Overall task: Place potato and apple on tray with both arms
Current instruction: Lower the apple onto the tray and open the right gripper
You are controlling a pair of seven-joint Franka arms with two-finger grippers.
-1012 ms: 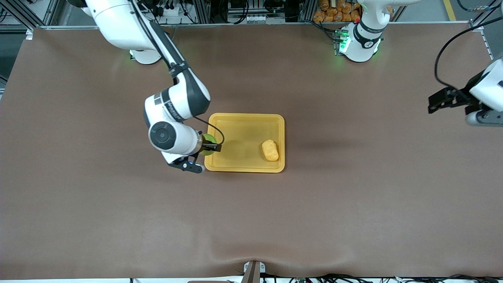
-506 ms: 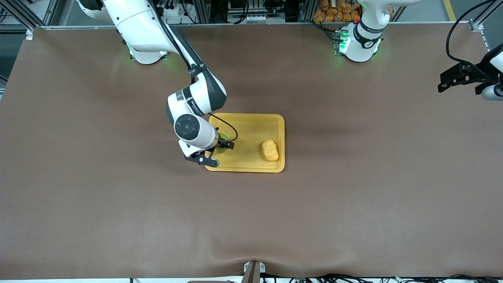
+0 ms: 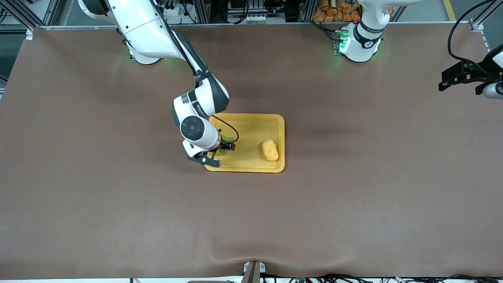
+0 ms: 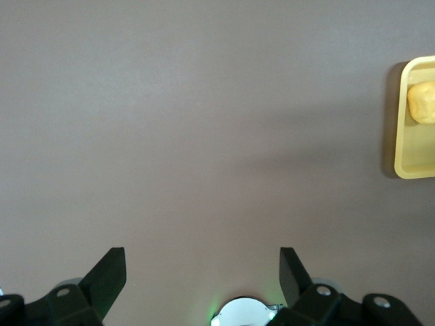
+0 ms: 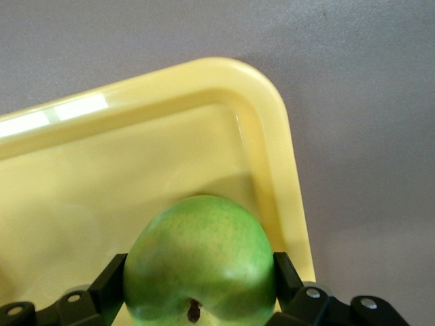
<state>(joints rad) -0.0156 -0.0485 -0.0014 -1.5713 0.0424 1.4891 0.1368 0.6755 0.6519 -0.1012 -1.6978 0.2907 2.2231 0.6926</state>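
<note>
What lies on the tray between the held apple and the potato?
Nothing: the front view shows bare tray floor between the apple in the right gripper and the potato.

Potato (image 3: 270, 150) on yellow tray (image 3: 251, 167)

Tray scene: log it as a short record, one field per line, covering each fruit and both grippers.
tray: yellow, mid-table
potato: lying in the tray, at the end toward the left arm
apple: green, gripped between the right gripper's fingers, over the tray's end toward the right arm; contact with the tray floor cannot be told
right gripper: shut on the apple
left gripper: open, empty, over bare table at the left arm's end; this arm waits
</note>
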